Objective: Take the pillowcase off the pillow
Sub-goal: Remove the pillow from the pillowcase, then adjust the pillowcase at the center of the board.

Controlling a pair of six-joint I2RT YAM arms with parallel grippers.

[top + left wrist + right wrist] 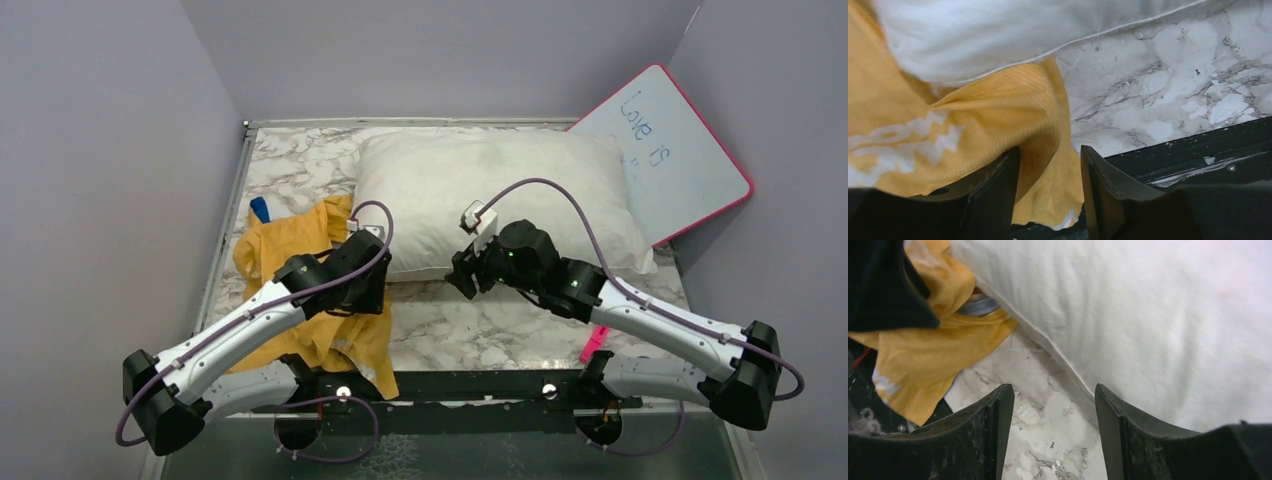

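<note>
Pillowcase [290,250] lies crumpled, orange side up, near left on the table [450,322], off the pillow [490,185] though touching its corner, so the left gripper [1050,150] hangs over it, jaws parted, apparently gripping nothing, while the right gripper [1054,387] gapes empty.

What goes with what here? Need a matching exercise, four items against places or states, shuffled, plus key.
Things:
1. plump white stuffed pillow
2. crumpled orange-yellow fabric pillowcase
3. pink-edged whiteboard
4. right fingers

Places or states:
A. far right, handwriting on it
B. apart, nothing between them, over bare marble table
C. heaped at the near left
D. uncovered, lying across the far middle

Pairs: 1-D, 2-C, 3-A, 4-B
</note>
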